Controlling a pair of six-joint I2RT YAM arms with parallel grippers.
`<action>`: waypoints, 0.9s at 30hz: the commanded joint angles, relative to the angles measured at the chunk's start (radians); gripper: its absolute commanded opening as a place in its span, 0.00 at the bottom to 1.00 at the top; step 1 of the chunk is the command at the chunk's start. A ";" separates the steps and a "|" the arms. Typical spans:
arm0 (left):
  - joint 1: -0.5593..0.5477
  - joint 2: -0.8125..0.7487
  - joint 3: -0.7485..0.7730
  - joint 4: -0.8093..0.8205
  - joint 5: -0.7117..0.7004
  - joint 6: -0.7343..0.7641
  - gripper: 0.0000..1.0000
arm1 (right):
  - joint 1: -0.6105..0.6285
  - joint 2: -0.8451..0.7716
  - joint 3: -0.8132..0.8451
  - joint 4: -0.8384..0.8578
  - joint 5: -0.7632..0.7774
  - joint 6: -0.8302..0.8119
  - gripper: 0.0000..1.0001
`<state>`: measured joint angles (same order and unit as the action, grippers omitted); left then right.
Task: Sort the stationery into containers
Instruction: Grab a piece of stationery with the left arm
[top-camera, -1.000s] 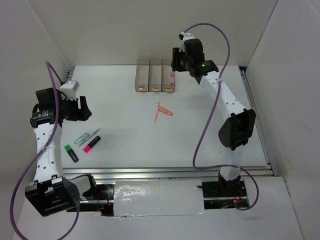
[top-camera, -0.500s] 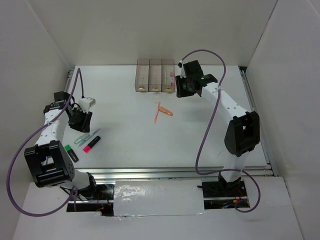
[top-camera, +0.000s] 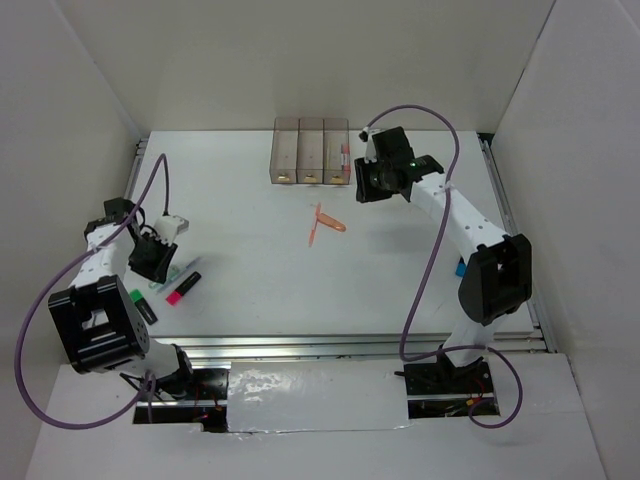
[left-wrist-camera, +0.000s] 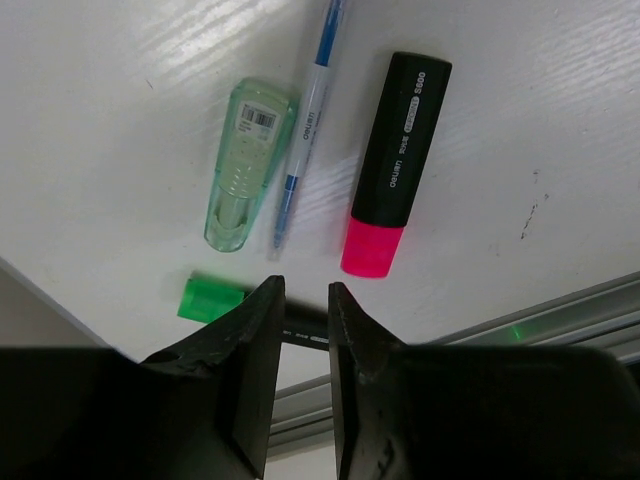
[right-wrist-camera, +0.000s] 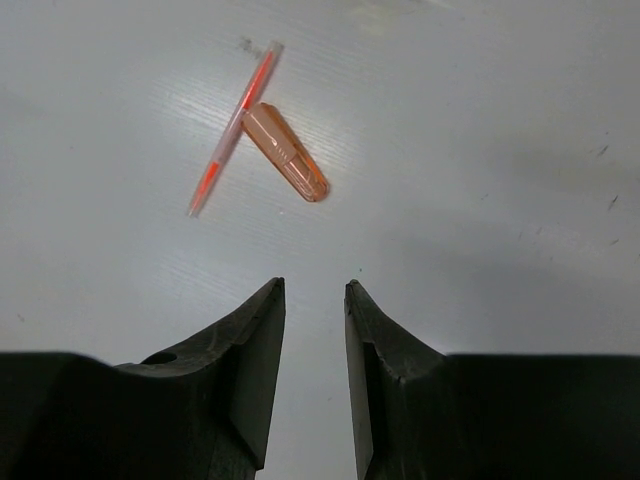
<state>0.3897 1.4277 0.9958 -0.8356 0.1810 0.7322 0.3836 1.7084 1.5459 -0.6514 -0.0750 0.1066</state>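
Left hand (left-wrist-camera: 305, 290) and right hand (right-wrist-camera: 313, 288), narrowly spread, hang over white table (top-camera: 250, 215) between walls (top-camera: 300, 60).

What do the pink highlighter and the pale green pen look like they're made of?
Highlighter: probably opaque plastic; the black part looks smooth and satin with white printed lettering, the pink end matte. Green pen: likely translucent glossy plastic; inner ribs show through and a barcode label sits on it.
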 joint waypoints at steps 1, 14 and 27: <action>0.011 0.034 -0.017 -0.011 -0.018 0.041 0.37 | 0.003 -0.032 -0.006 0.004 -0.032 -0.012 0.37; 0.021 0.117 -0.008 0.015 -0.055 0.003 0.46 | -0.018 -0.055 -0.058 0.021 -0.081 -0.007 0.37; 0.023 0.171 0.003 0.064 -0.078 -0.011 0.43 | -0.052 -0.053 -0.061 0.012 -0.140 0.002 0.35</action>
<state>0.4061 1.5742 0.9649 -0.7815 0.1036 0.7284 0.3416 1.7035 1.4845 -0.6479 -0.1883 0.1070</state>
